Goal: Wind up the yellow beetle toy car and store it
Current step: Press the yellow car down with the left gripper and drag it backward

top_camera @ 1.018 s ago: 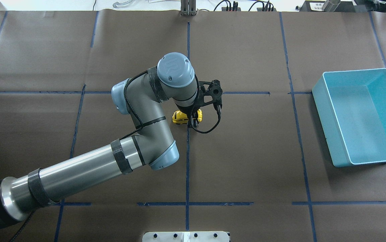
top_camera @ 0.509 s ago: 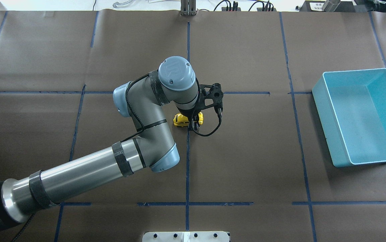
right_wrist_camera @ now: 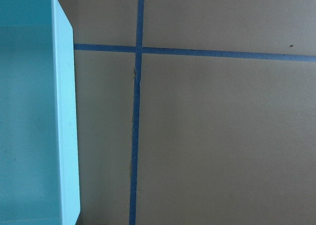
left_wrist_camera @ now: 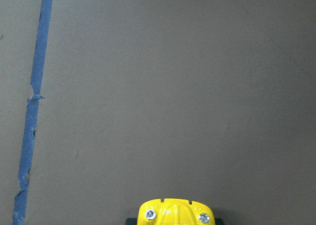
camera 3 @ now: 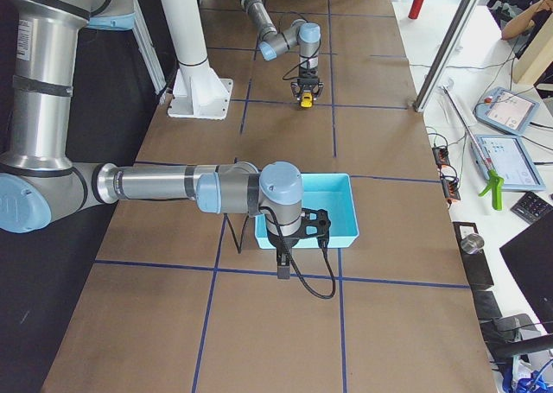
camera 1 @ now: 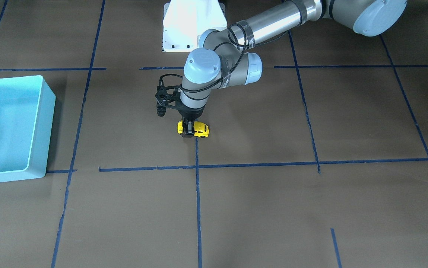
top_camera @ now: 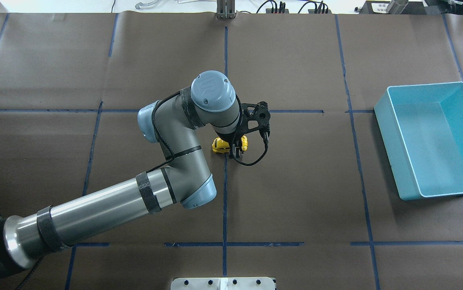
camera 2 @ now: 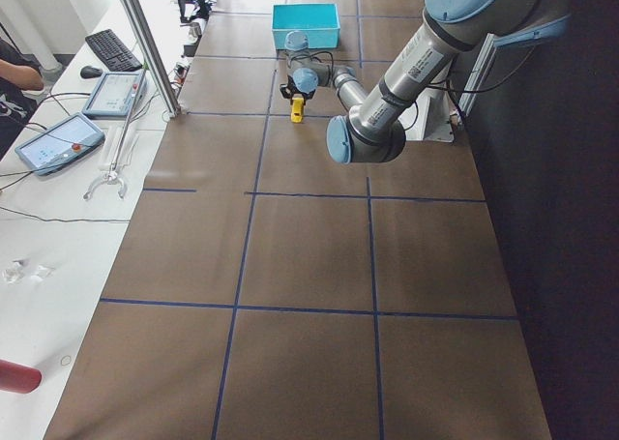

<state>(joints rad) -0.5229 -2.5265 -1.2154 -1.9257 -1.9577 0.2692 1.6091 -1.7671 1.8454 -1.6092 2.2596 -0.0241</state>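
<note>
The yellow beetle toy car [top_camera: 219, 145] sits on the brown table near its middle, next to a blue tape line. My left gripper [top_camera: 234, 150] reaches straight down and is shut on the car's middle; its black fingers [camera 1: 188, 131] straddle the body. The car also shows in the front view [camera 1: 200, 129] and at the bottom edge of the left wrist view [left_wrist_camera: 175, 213]. My right gripper [camera 3: 282, 268] hangs just in front of the blue bin [camera 3: 341, 205]; it shows only in the right side view, so I cannot tell whether it is open or shut.
The blue bin [top_camera: 381, 109] stands at the table's right side and looks empty; its wall fills the left of the right wrist view [right_wrist_camera: 65, 111]. Blue tape lines [top_camera: 225, 193] divide the brown surface. A white mount plate [camera 1: 193, 22] sits by the robot's base.
My left arm has shifted slightly right and toward the robot, and the yellow car has moved along the table with the gripper.
</note>
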